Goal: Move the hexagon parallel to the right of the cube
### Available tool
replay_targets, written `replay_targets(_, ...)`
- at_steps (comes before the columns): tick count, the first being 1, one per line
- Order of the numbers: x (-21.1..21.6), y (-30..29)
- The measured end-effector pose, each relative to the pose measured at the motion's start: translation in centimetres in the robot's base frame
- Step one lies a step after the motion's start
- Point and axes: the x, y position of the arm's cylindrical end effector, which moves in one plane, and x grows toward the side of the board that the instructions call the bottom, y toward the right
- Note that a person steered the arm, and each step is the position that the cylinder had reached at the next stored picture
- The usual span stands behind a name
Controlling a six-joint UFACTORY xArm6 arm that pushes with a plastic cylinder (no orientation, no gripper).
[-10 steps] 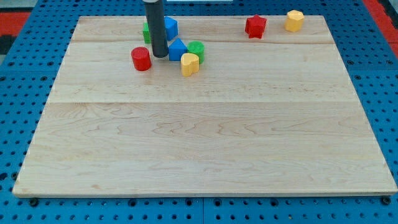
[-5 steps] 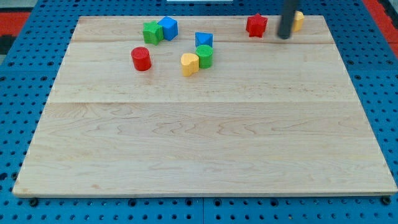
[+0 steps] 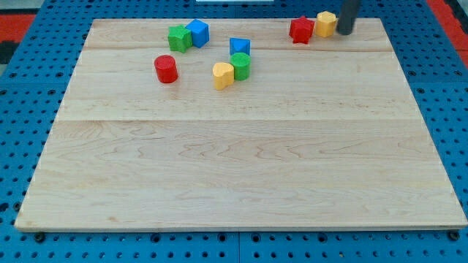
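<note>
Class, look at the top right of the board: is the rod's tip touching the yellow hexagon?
Touching: the camera view shows my tip pressed against the yellow hexagon on its right side, no gap between them.

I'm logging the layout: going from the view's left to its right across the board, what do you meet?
red cylinder → green block → blue cube → yellow block → red star-like block → yellow hexagon → my tip. The overlapping blue and green pair is left out.
</note>
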Motion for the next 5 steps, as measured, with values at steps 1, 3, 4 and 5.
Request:
replay_targets(1, -2.4, 0.5)
replay_targets(3, 0.4, -6.3)
replay_targets(4, 3.8, -7.9)
replay_targets(5, 4.0, -9.3)
